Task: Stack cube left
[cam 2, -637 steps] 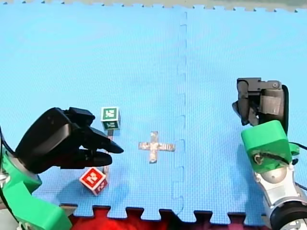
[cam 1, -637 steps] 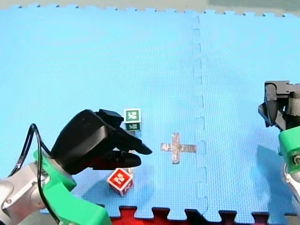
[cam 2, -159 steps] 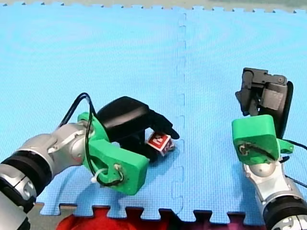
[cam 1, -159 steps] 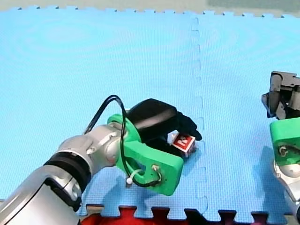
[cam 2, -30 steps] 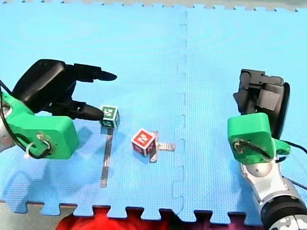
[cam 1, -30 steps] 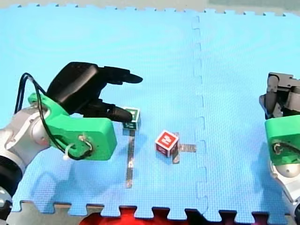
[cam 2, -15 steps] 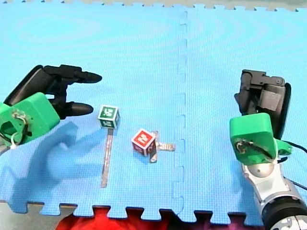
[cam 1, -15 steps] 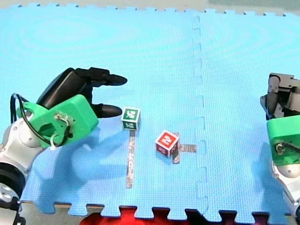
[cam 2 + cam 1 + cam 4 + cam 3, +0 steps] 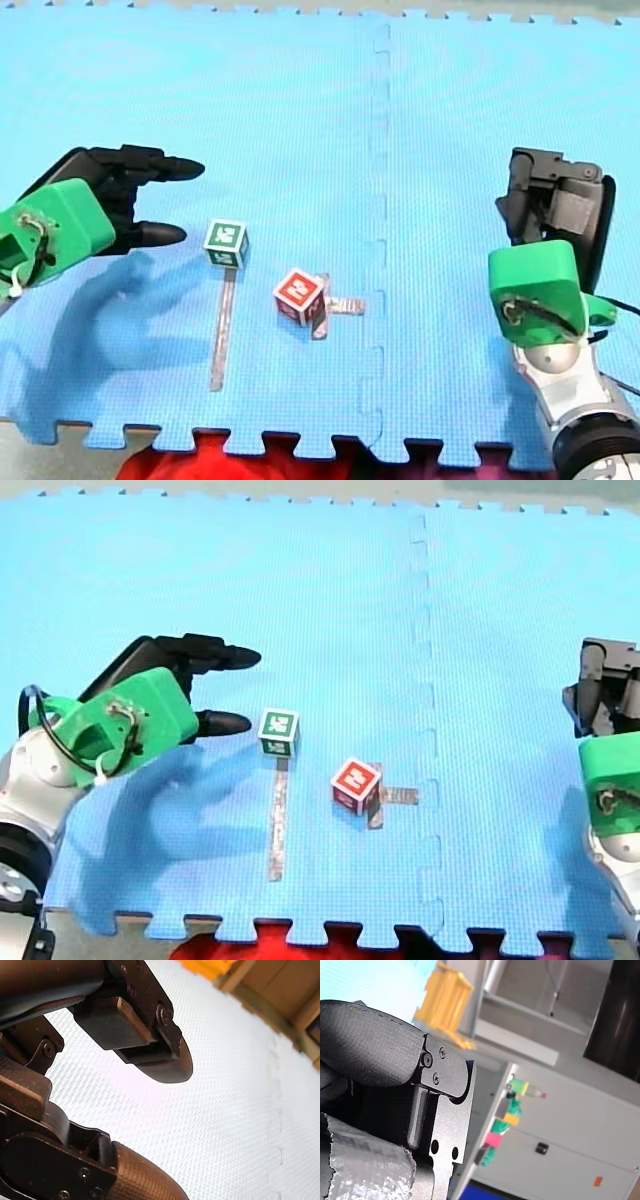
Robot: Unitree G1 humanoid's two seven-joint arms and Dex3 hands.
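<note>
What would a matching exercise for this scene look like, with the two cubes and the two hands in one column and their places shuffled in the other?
Things:
1. green cube
2. red cube
3. left hand
4. right hand

Places:
a. on the tape cross
b. right of the seam in the mat
c. at the far end of the long tape strip
d. just left of the green cube, holding nothing

Pairs: 1-c, 2-a, 3-d, 4-b

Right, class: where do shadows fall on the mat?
Second head view: the left hand and its arm throw a shadow on the blue mat nearer the robot. First head view: a fainter one beside the arm of the right hand.
</note>
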